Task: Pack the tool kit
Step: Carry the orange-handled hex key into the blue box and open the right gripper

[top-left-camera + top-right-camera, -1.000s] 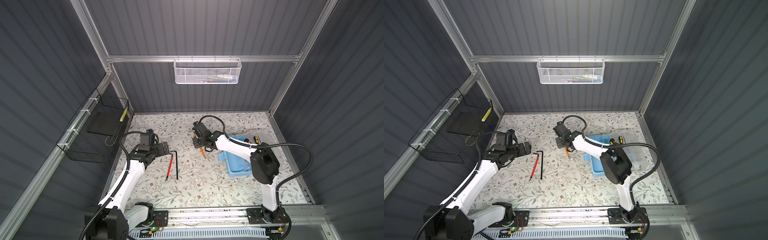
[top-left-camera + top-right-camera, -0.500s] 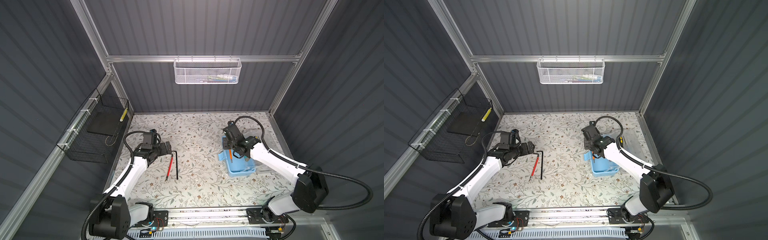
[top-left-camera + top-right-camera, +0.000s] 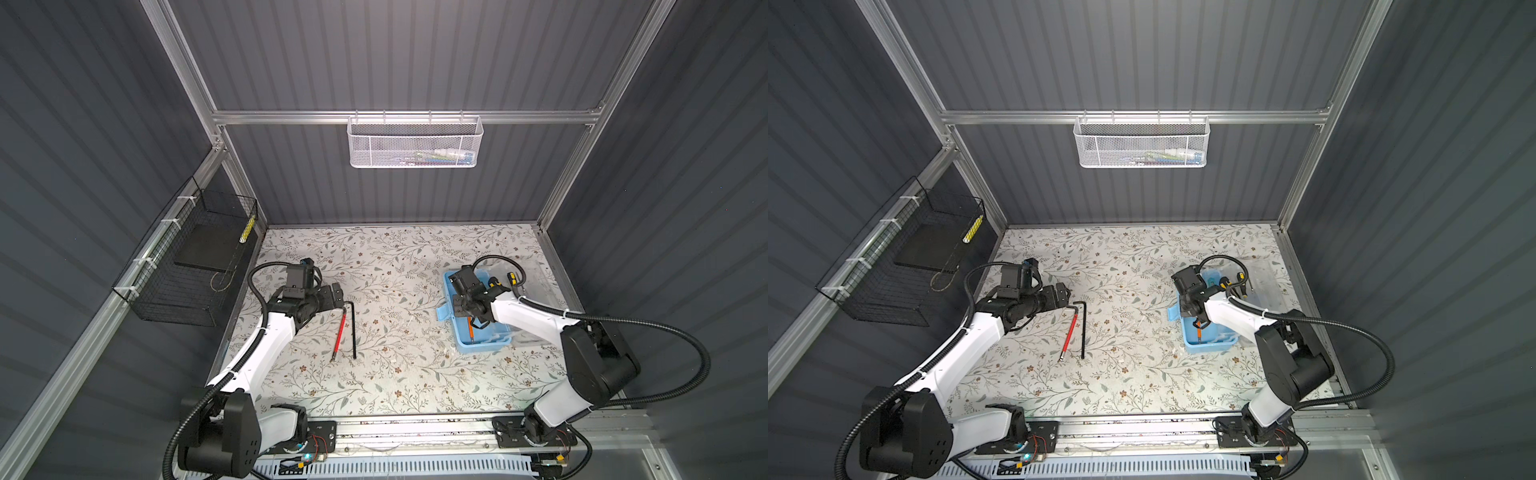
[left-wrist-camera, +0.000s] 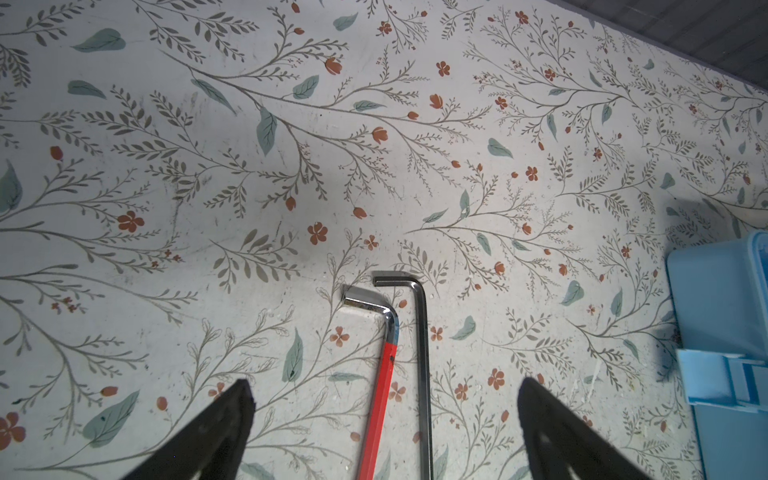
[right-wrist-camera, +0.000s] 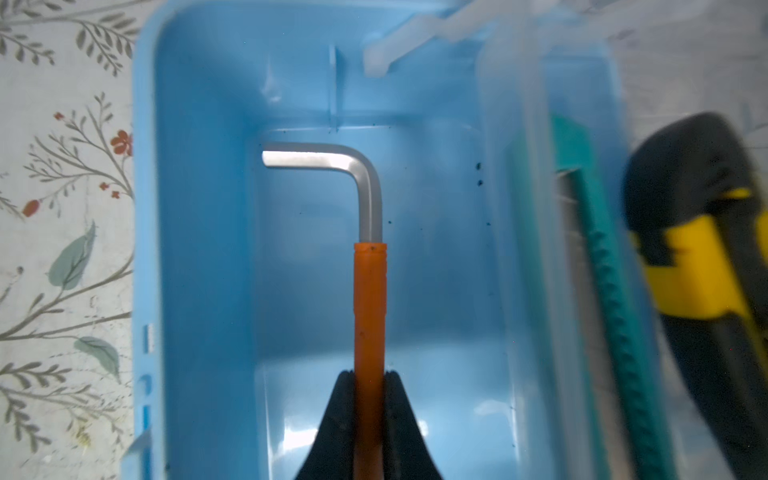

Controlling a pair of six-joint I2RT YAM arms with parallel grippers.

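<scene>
The tool kit (image 3: 478, 328) is sitting open at the right, where the right gripper (image 5: 369, 382), having swung over from mid-table, is pinching an orange hex key (image 5: 370, 291) inside it; the left gripper (image 4: 384, 399) is hovering spread over two remaining keys.

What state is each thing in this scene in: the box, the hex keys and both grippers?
Light-blue plastic tool kit box: open, clear lid swung aside.
Orange-sleeved hex key: gripped, held over the box's inside.
Red-sleeved hex key: lying flat on the table.
Black hex key: lying flat beside it.
Left gripper: open, empty.
Right gripper: shut on the orange key.
</scene>
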